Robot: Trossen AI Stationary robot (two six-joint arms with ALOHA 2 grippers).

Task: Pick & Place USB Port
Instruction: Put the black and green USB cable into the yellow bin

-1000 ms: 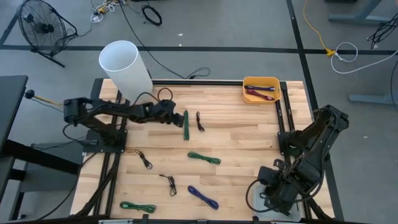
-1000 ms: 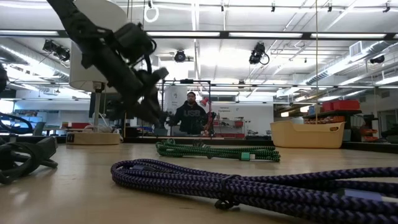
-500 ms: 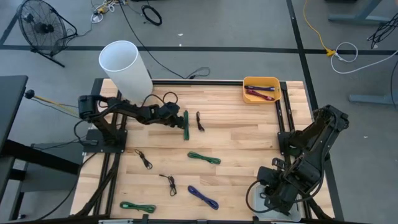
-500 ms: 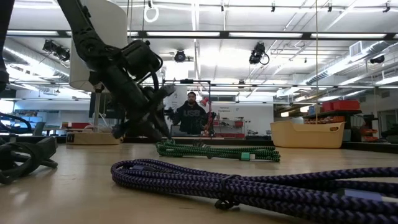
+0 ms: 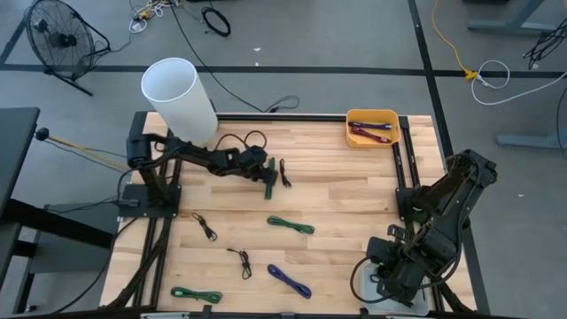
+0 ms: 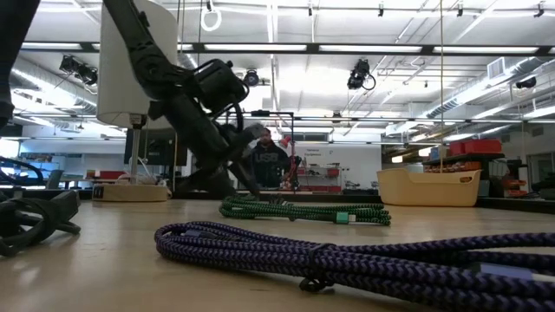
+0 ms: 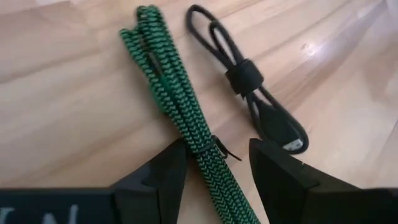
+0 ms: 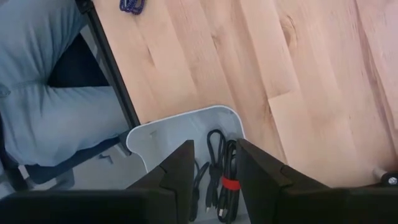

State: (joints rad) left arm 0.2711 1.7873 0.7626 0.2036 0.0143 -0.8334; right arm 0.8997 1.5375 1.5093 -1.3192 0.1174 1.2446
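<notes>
A dark green braided cable bundle (image 5: 267, 190) (image 7: 163, 74) lies flat on the wooden table, toward its far side. Just right of it lies a small black USB cable (image 5: 284, 173) (image 7: 249, 87) tied with a band. My left gripper (image 5: 264, 175) (image 7: 214, 149) is open and low over the green bundle, one finger on each side of it, near its thin tie. No touch shows. My right gripper (image 8: 214, 155) is open and waits at the table's near right corner (image 5: 394, 270), above a white tray.
A yellow bin (image 5: 372, 127) at the far right holds red and purple cables. More bundles lie nearer: green (image 5: 291, 225), black (image 5: 205, 227), black (image 5: 239, 260), purple (image 5: 289, 281), green (image 5: 196, 294). A white cylinder (image 5: 177, 93) stands at the far left. The white tray (image 8: 186, 127) holds black cables.
My left gripper has moved toward the table's right edge and down, from beside the green bundle to low over it, its fingers now on either side of the bundle. The green bundle has shifted slightly; the other cables have stayed where they were.
</notes>
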